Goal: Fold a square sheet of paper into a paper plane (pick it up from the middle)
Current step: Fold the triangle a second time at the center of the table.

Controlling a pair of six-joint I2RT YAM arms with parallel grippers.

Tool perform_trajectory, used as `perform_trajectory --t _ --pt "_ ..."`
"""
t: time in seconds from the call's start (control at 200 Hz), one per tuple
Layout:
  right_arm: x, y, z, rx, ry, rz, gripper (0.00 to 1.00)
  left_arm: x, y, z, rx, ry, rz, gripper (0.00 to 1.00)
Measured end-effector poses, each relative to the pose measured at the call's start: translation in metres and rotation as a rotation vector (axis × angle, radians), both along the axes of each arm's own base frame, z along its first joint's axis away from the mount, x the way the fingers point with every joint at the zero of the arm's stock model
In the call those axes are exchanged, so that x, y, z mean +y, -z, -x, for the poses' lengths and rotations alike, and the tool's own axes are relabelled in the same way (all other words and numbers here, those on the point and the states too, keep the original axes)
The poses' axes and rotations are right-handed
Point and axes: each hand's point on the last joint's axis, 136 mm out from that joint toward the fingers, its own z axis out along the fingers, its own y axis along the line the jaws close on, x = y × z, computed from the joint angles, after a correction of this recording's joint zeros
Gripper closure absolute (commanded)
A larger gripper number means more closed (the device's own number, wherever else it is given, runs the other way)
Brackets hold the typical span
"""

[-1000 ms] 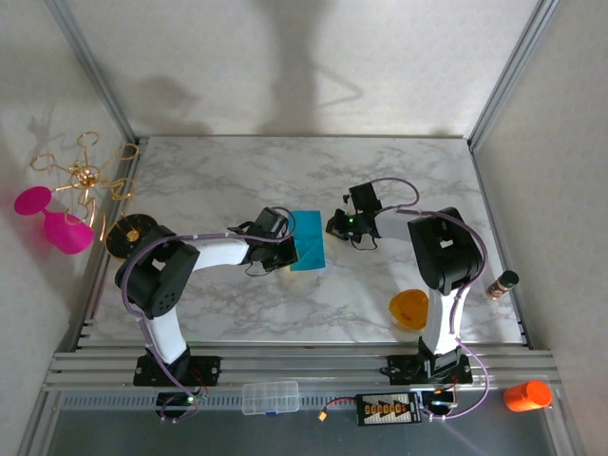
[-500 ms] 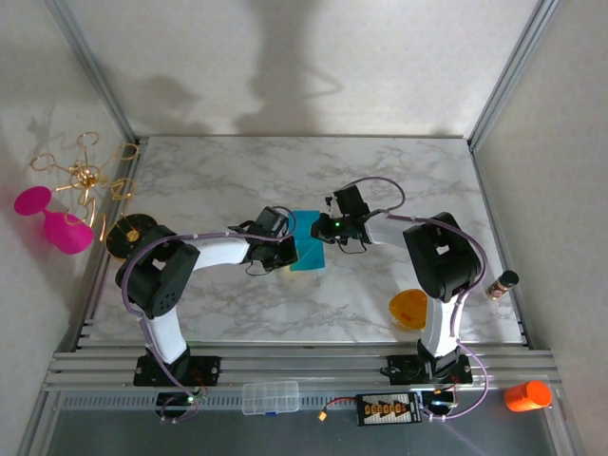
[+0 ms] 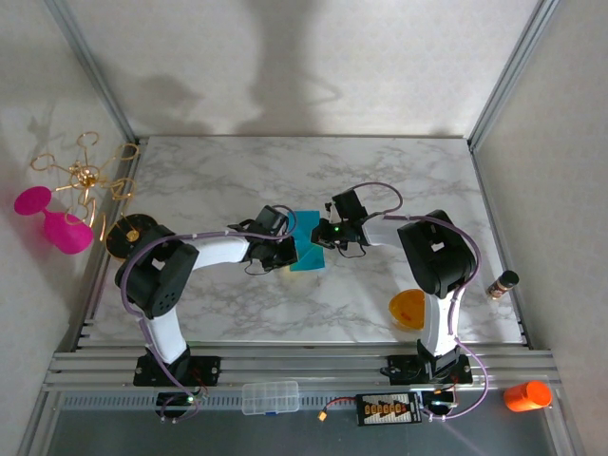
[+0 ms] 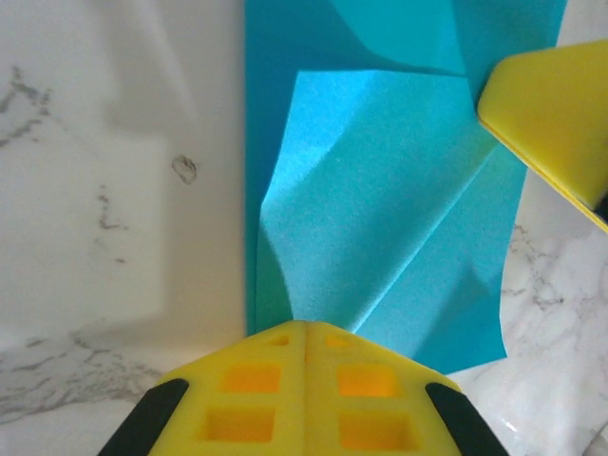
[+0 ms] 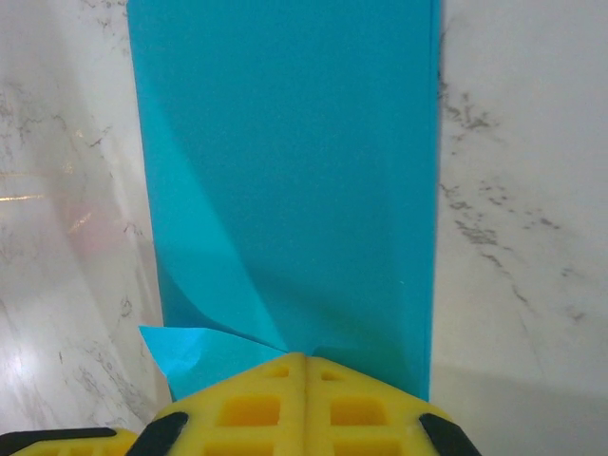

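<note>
Top external view: a big marble table [image 3: 399, 180] fills the middle of the frame. The left arm [image 3: 204, 252] and the right arm [image 3: 432, 247] both bend in toward its middle. Between them lies the teal sheet of paper [image 3: 308, 249], a bit left of the frame's center, folded into a long strip. A small orange bowl [image 3: 408, 308] sits at the lower right, well apart from the paper.

In the left wrist view, the left gripper [image 4: 305, 328] at the bottom edge has its yellow fingers [image 4: 237, 408] pressed flat together, pressing on top of the paper. A folded flap puffs up there. Another yellow finger [image 4: 551, 114] lies over the paper at the upper right.

In the right wrist view, the right gripper [image 5: 305, 359] at the bottom is squeezed tight too, pressing down on the paper. A small corner curls at the lower left.
</note>
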Motion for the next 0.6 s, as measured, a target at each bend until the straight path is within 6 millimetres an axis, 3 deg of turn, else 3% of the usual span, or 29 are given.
perform_trajectory --t 0.3,0.601 --pt "0.0 0.001 0.0 0.001 0.001 0.001 0.99 -0.021 -0.029 -0.015 -0.072 0.037 0.072 0.9" --pt "0.0 0.0 0.0 0.001 0.001 0.0 0.99 -0.038 -0.007 -0.019 -0.037 0.067 0.066 0.91"
